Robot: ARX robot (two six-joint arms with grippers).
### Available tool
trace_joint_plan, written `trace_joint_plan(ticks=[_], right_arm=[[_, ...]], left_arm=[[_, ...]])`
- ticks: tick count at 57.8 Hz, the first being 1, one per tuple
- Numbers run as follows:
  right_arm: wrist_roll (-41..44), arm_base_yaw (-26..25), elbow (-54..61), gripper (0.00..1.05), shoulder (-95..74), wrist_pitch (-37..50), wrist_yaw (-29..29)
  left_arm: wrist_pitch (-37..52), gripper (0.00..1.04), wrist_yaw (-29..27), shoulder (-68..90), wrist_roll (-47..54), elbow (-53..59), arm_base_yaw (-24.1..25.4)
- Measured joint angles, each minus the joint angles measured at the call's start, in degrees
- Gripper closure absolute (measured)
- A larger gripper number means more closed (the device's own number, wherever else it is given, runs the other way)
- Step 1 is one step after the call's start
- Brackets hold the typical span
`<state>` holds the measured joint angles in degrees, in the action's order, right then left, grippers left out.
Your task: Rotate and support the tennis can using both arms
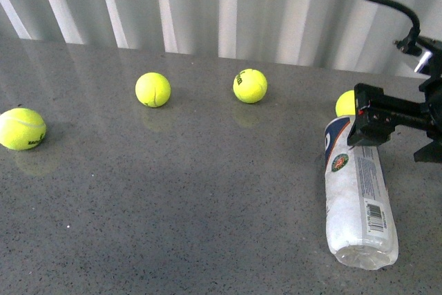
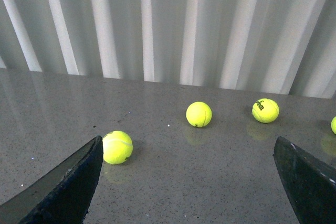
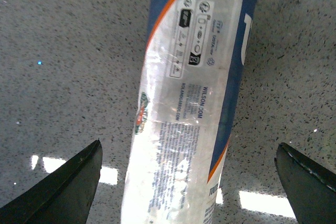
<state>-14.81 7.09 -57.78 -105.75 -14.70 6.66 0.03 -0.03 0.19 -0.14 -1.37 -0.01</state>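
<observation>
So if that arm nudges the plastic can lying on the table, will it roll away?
Probably: the can is round and lies on its side on a smooth table, so a sideways push should roll it. It looks empty, so it is likely light. Its glossy wall may be slippery to grip.

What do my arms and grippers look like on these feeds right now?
The right arm is black and boxy, with a black cable above it. The left gripper and right gripper each have plain black, wedge-shaped fingers; no markings are visible.
</observation>
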Motion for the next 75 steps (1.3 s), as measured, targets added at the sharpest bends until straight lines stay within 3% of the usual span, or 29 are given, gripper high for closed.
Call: trace_joint_plan(ticks=[14, 49, 59, 75], right_arm=[[-1.4, 0.2, -1.3, 0.07, -6.1, 3.2, 2.5], [-2.6, 3.5, -4.0, 0.08, -12.2, 7.9, 1.5], [-2.6, 3.4, -3.7, 0.38, -12.3, 8.8, 1.6], [-2.6, 2.7, -2.8, 0.68, -12.4, 9.9, 2.2]], left_arm=[[0.0, 0.07, 0.0, 0.0, 0.0, 0.0, 0.0], [0.0, 0.07, 0.0, 0.0, 0.0, 0.0, 0.0], [0.0, 0.07, 0.0, 0.0, 0.0, 0.0, 0.0], [0.0, 0.07, 0.0, 0.0, 0.0, 0.0, 0.0]])
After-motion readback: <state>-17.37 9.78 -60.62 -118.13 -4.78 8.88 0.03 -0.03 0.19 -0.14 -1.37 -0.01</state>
